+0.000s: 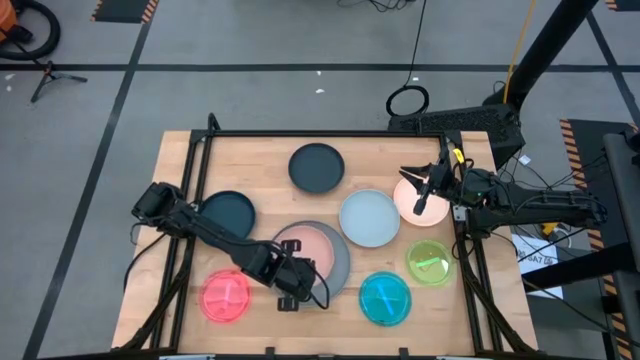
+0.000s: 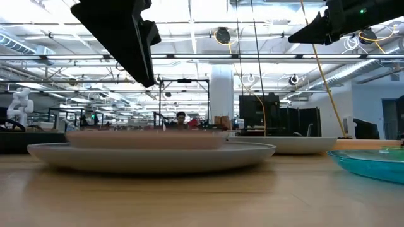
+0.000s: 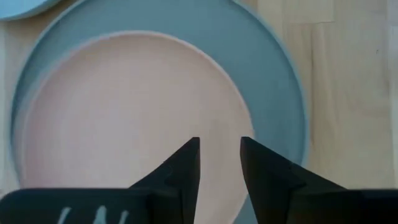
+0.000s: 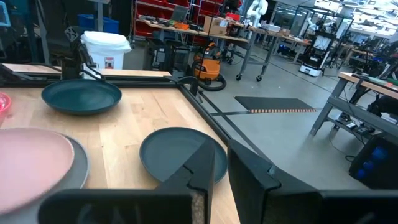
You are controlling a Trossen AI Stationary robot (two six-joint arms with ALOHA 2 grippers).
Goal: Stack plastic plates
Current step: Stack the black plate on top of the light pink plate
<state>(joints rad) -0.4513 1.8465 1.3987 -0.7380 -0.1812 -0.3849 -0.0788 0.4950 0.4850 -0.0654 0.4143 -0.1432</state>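
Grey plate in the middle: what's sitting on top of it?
One peach-pink plate lies on the grey plate. The left gripper hovers over it, open and empty. Anything beneath either plate is hidden.

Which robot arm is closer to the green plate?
The right one. The right end effector is above the peach-pink plate, just behind the green plate. The left end effector is across the table, over the big grey plate.

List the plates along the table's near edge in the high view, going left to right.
Red plate → cyan plate → green plate. The left gripper hangs between the red and cyan ones, over the near rim of the grey plate.
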